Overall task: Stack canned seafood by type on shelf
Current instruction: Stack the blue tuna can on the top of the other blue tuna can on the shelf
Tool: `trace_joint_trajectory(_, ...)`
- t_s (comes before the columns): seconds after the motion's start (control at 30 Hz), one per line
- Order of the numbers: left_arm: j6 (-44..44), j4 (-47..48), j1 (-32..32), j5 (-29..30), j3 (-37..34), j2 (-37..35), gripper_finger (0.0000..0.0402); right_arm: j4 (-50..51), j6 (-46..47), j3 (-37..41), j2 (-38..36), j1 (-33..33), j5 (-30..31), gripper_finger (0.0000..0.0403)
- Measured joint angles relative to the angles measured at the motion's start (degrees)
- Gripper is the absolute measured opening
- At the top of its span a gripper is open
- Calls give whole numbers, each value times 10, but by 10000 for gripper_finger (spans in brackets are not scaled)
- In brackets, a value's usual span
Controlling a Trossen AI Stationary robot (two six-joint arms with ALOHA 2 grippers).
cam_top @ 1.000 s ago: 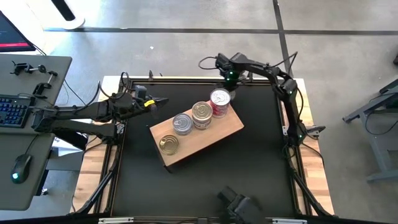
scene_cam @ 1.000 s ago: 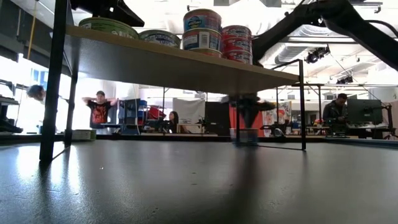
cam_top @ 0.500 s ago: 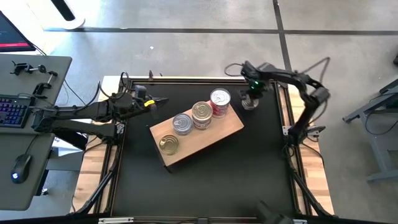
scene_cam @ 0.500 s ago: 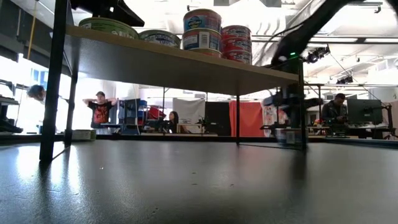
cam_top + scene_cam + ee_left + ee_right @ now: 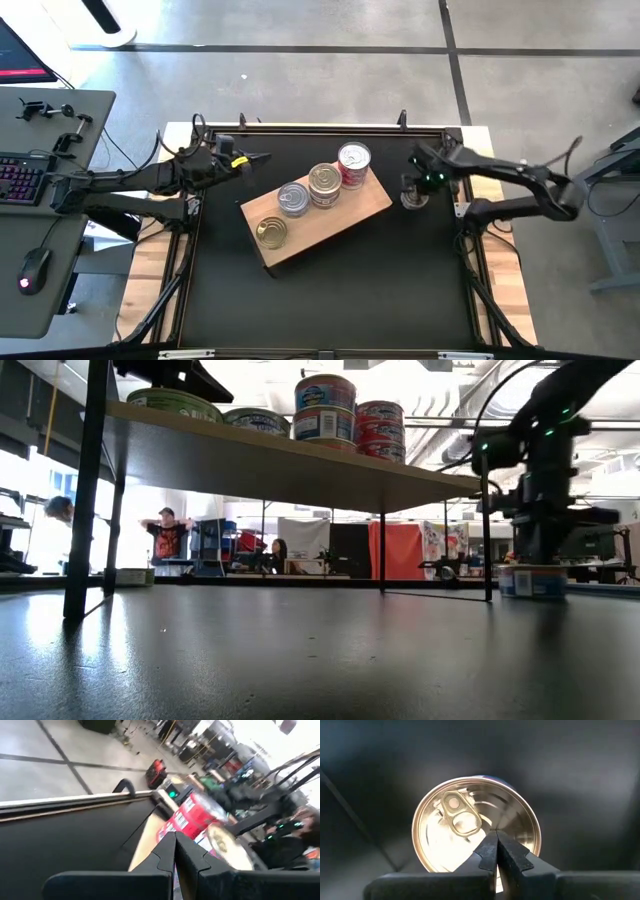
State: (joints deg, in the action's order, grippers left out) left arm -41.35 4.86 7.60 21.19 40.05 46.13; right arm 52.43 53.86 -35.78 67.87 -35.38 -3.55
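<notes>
A flat tin [image 5: 413, 198] with a gold pull-tab top [image 5: 470, 832] stands on the black table, right of the shelf [image 5: 340, 222]. My right gripper [image 5: 496, 839] is shut and points down at it from above. The shelf, a light wooden board on thin black legs [image 5: 90, 490], carries several tins: a gold-topped one [image 5: 271, 232], a silver-topped one [image 5: 293, 198] [image 5: 323, 180] and two stacks, one of them red-labelled. My left gripper [image 5: 258, 160] is shut and hovers left of the shelf's far end, touching nothing. My right gripper's shut fingertips [image 5: 490, 845] come straight down onto the tin's gold top [image 5: 485, 822], just beside the pull tab and inside the rim. The tin [image 5: 533, 580] stands flat on the table under them.
The table's raised rim [image 5: 455, 215] runs close to the right of the tin. Free black tabletop lies near of the shelf. In the low view people [image 5: 165, 540] sit and stand in the room beyond the table.
My right gripper, still shut, has swept from behind the shelf's far end toward the table's right and near edges, rolling at the wrist. The flat tin has slid along the table with it and now stands right of the shelf.
</notes>
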Motion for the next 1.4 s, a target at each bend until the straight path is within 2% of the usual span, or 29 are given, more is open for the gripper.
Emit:
trace_joint_trajectory(0.23,0,-78,0,-43,0,0,0,32,164,22,-69,156,-12,0)
trace_joint_trajectory(0.4,5,-90,0,-94,0,0,0,37,275,21,-64,284,-10,0)
trace_joint_trajectory(0.53,14,-95,-3,-129,0,0,0,4,363,20,-56,383,1,0)
trace_joint_trajectory(0.7,15,-179,-29,-165,0,5,0,-59,448,20,-47,496,27,0)
trace_joint_trajectory(0.83,15,-257,-71,-138,0,27,0,-78,484,20,-40,579,38,0)
trace_joint_trajectory(1.0,6,-307,-126,-86,0,76,0,-83,509,18,-32,663,43,0)
trace_joint_trajectory(1.13,-19,-345,-181,-73,6,118,0,-88,512,18,-32,721,51,0)
trace_joint_trajectory(1.27,-7,-362,-234,-36,37,156,0,-92,512,18,-32,765,51,0)
trace_joint_trajectory(1.4,52,-361,-274,-16,90,188,0,-112,511,19,-27,799,63,0)
